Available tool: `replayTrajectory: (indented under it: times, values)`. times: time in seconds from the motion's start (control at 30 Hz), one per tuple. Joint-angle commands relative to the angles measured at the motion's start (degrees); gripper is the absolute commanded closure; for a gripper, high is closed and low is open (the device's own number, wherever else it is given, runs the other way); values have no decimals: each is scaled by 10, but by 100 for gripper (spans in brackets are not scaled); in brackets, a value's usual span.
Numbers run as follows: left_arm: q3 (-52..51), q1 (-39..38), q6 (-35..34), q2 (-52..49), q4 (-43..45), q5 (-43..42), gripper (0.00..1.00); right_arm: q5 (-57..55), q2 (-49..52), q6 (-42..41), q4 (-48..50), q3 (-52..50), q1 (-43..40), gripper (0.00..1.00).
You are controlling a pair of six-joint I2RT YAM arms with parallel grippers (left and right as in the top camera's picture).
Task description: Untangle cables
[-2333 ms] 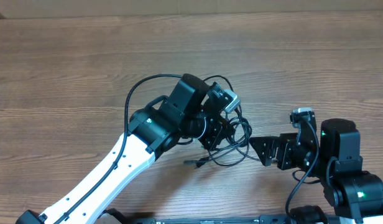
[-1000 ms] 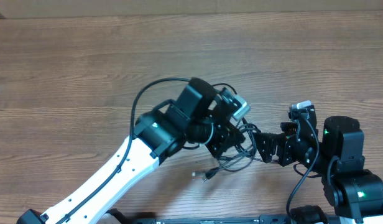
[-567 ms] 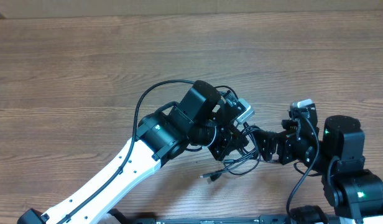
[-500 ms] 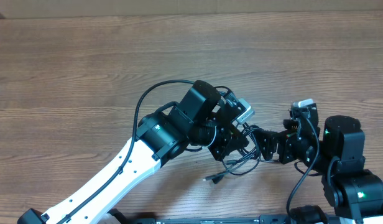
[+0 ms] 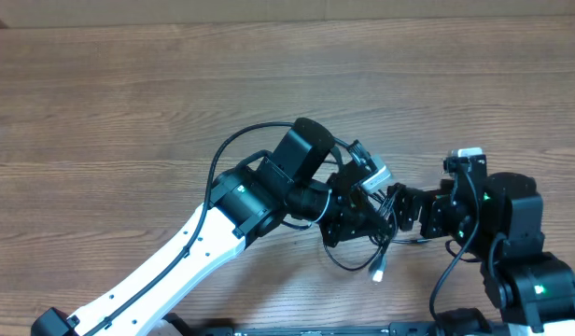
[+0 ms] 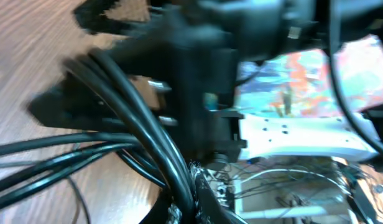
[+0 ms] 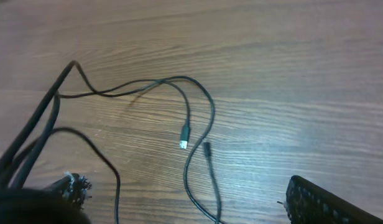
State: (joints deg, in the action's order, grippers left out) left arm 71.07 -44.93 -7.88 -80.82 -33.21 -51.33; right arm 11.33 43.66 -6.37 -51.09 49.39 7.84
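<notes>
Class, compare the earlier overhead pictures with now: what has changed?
The left gripper moved right, close to the right gripper, dragging the cables along; one silver-tipped plug swung from their left to lower right. The right arm's base stayed put.

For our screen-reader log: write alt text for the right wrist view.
Several thin black cables loop loosely over a brown wood-grain table, one silver-tipped plug end showing mid-frame. More strands bunch at the left edge.
</notes>
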Motion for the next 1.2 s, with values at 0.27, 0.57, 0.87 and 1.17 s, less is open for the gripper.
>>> replayTrajectory:
  times: [0.27, 0.57, 0.87, 1.17]
  values:
    - [7, -13, 17, 5, -22, -101, 96, -158, 82, -119, -9, 1, -7, 0]
    - [7, -12, 17, 5, -30, -82, 96, -169, 104, -138, -7, 1, -7, 0]
    - [7, -12, 16, 5, -54, -39, 96, -169, 104, -138, -8, 1, -7, 0]
    - [7, -12, 16, 5, -85, 6, 96, -168, 104, -138, -16, 1, -7, 0]
